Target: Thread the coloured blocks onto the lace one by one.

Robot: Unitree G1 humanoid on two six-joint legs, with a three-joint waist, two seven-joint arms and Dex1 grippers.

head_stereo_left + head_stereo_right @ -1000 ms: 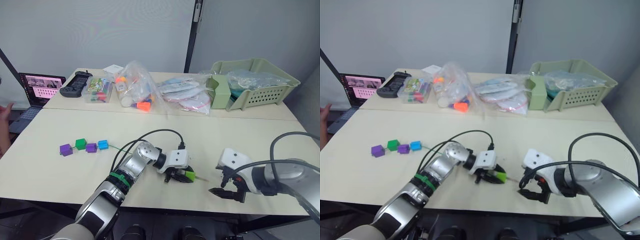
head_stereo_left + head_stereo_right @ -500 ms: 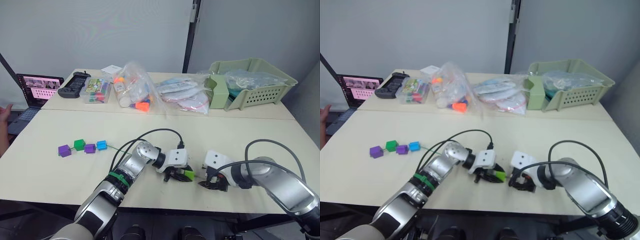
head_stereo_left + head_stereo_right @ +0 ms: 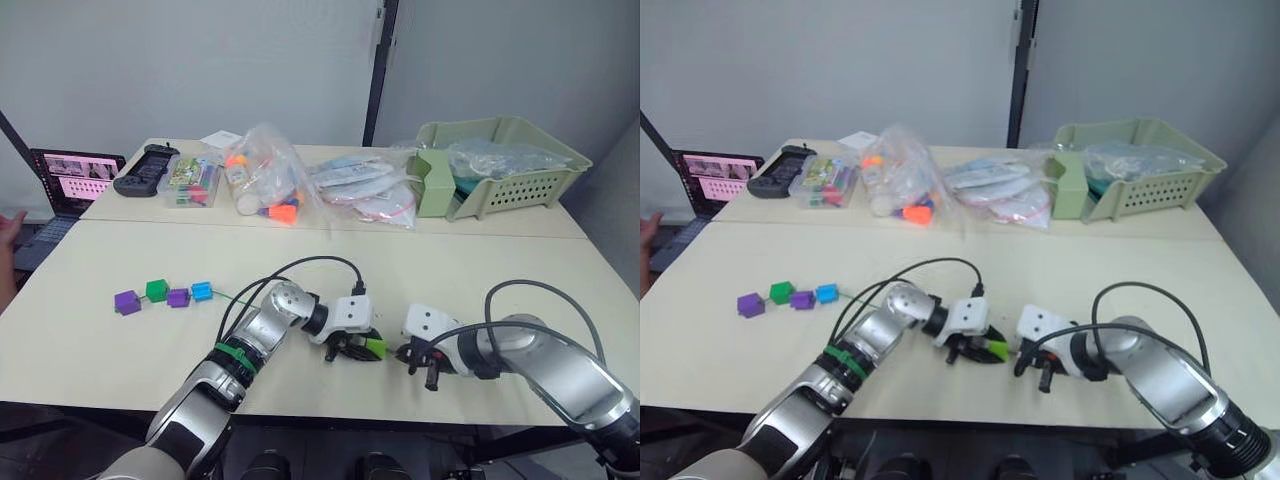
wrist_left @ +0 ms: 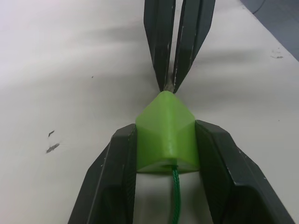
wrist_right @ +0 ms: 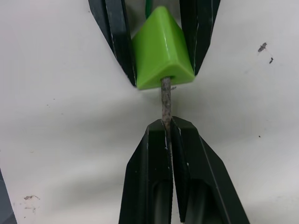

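We judge 4 small plastic cubes already strung; our left pincer clamps the fifth, light green triangular block, while our right pincer pinches the thin green lace's stiff grey tip poking through.

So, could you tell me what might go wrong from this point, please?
1. The right gripper pinches only the very end of the lace tip, so it may slip off when pulling.
2. The left gripper holds the light green block by its slanted sides; a tug could twist or pop it free.
3. The lace could drag the four threaded blocks along.
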